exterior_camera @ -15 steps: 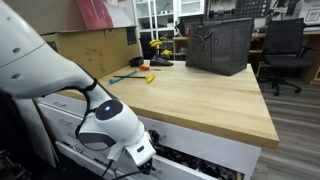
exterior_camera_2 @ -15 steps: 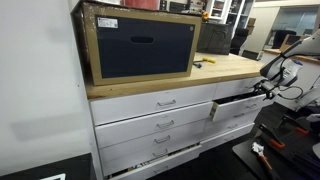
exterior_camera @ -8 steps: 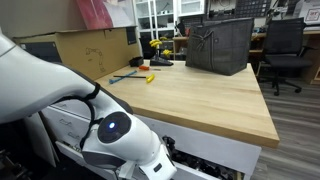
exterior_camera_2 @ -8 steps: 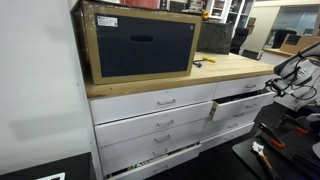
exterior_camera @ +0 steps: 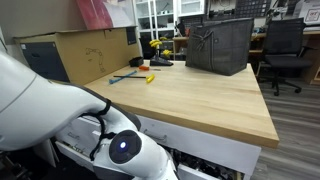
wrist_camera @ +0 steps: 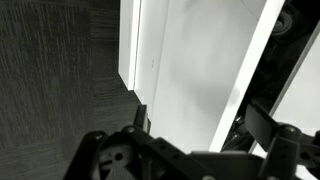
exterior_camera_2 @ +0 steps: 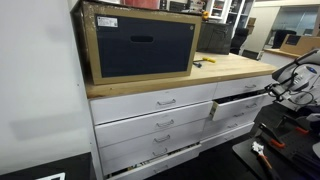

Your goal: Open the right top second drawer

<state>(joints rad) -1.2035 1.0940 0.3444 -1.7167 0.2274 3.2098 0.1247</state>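
Second drawer [exterior_camera_2: 238,101] of the right column stands partly pulled out below the front edge of the tabletop [exterior_camera_2: 180,76], toward the corner far from the wood-framed box [exterior_camera_2: 140,45]. Its white front juts past the shut fronts above and below it. Over the last second that front has hardly shifted, while the arm [exterior_camera_2: 292,80] has drifted outward from the cabinet, and in an exterior view its bulk [exterior_camera: 110,145] has swung across the foreground, leaving only a dark sliver of the open inside visible under the tabletop's near edge. The gripper [exterior_camera_2: 271,90] hangs just beside the end of the front. It is open, not clenched on the handle. The wrist view shows white panels, dark floor and the gripper's black fingers. The opening has not got any further, and the arm seems to be backing off.
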